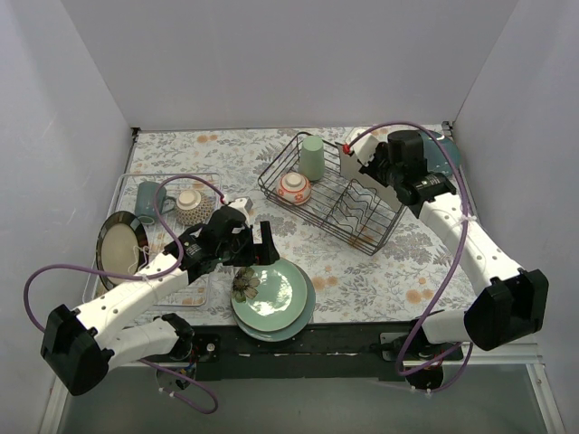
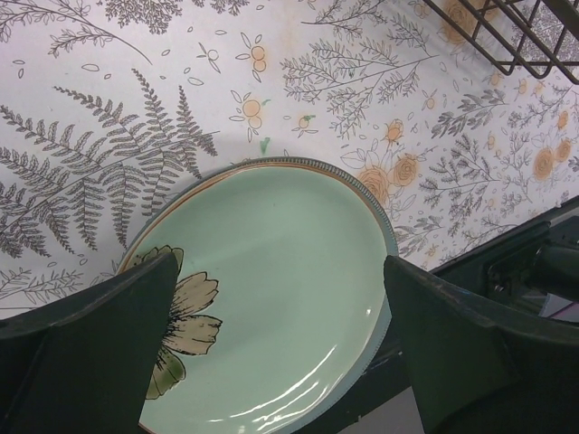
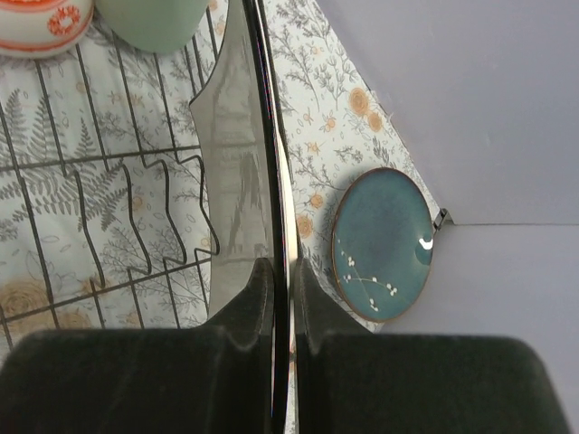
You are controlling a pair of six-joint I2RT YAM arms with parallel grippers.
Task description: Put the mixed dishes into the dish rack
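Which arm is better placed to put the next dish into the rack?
Right. The right fingers are shut on the white square plate, on edge at the dish rack. The left fingers are open above the green plates, holding nothing.

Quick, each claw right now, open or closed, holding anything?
Left claw: open over the round light green flower-motif plate, not gripping it.
Right claw: closed on the large white square plate, held on edge.

Your left wrist view cuts off the round light green flower-motif plate below; the left end effector hides its flanks.
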